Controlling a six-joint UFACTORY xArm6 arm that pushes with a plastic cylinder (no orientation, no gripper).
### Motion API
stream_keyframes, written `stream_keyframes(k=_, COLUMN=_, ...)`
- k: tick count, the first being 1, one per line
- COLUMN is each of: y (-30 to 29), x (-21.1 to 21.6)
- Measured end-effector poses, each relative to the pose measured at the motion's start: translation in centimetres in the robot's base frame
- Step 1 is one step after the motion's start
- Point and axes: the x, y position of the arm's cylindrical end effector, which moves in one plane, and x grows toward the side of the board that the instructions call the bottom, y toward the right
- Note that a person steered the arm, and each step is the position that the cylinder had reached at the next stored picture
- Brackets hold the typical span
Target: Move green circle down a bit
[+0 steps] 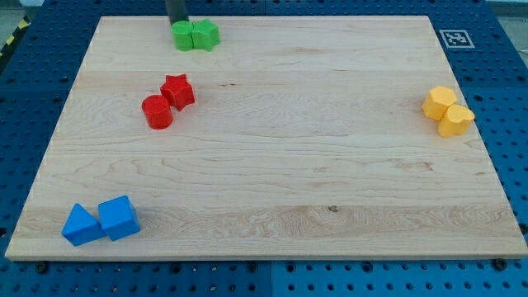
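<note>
The green circle (182, 36) lies near the view's top left on the wooden board (272, 190). A green star (205, 35) touches it on its right side. My tip (177, 22) stands just above the green circle, at its top edge, close to or touching it. The rod comes down from the view's top edge.
A red star (178, 91) and a red circle (157, 111) touch each other below the green pair. Two blue blocks (101, 221) lie at the bottom left. Two yellow blocks (447, 110) lie at the right edge. A tag marker (454, 38) sits at the top right corner.
</note>
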Motion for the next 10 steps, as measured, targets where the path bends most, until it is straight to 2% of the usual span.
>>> stream_keyframes(k=2, y=0.2, x=0.9)
stream_keyframes(k=3, y=-3.0, x=0.2)
stream_keyframes(k=4, y=-3.5, x=1.2)
stream_keyframes(k=5, y=-0.8, x=3.3)
stream_keyframes(k=7, y=5.0, x=4.0)
stream_keyframes(k=9, y=5.8, x=6.8)
stream_keyframes(k=10, y=5.2, x=6.8)
